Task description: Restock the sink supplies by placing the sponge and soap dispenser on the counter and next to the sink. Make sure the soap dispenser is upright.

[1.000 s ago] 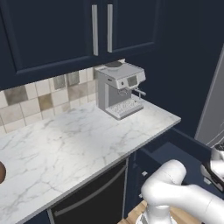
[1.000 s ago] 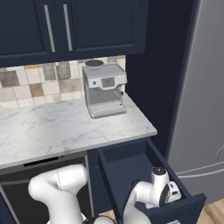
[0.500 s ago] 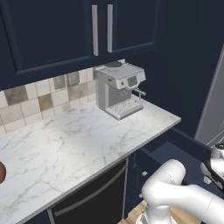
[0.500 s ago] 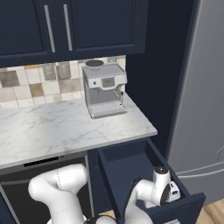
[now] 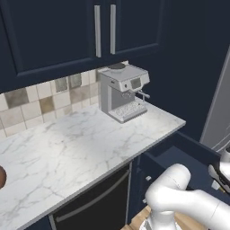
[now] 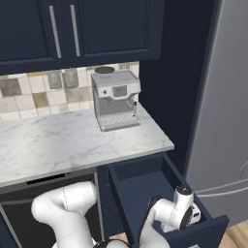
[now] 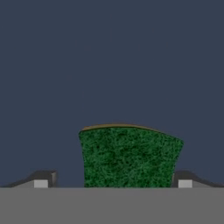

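Dark navy cabinets line a rendered kitchen, with a white marble counter with grey veining (image 5: 81,148) running below two upper doors that carry slim metal handles. On that counter, near its right end and against the beige and brown tiled backsplash (image 6: 34,92), stands a boxy grey coffee machine (image 6: 115,99). At the far left edge of the left base view, a small brownish-orange rounded shape (image 5: 2,177) shows on the counter, mostly cut off by the frame, so what it is cannot be told. Below the counter's right end, a deep navy drawer (image 6: 145,179) stands pulled open beside a tall grey refrigerator (image 6: 223,111). Reaching down into that drawer is the white robot arm, its hand low near the drawer front. In the hand view, the two-finger gripper (image 7: 113,183) has its small dark fingertips (image 7: 41,181) set wide apart, one on each side of a flat rectangular sponge with a rough green top over a thin yellow layer (image 7: 130,157). Lying on the dark blue drawer floor, the sponge sits between the tips, very close to them; whether they touch it cannot be told.
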